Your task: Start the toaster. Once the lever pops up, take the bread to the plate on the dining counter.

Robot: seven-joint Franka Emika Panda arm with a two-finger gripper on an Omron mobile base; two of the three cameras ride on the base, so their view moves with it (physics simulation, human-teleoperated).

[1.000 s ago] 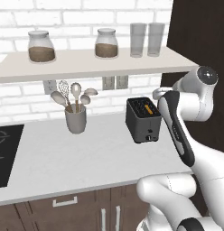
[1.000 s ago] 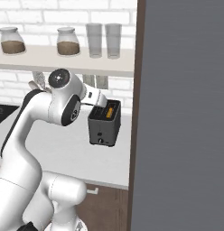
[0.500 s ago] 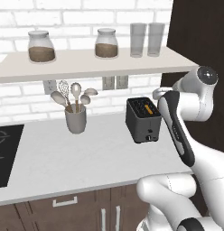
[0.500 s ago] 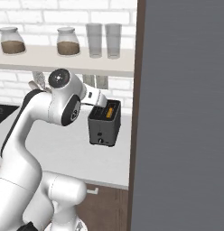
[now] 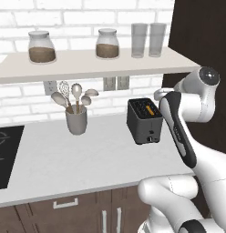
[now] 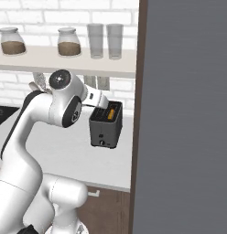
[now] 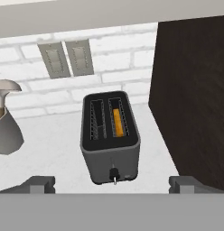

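Toaster (image 5: 144,120) unmoved, tool (image 7: 112,182) still spread

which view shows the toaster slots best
The hand view: it looks down on the toaster, so both top slots are open to sight, with the orange-brown bread in the right one. The left base view shows them obliquely from the front-left; in the right base view the arm covers part of the top.

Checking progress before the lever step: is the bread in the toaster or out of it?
In. The bread sits down inside the right slot of the toaster, showing as an orange strip; the left slot looks empty.
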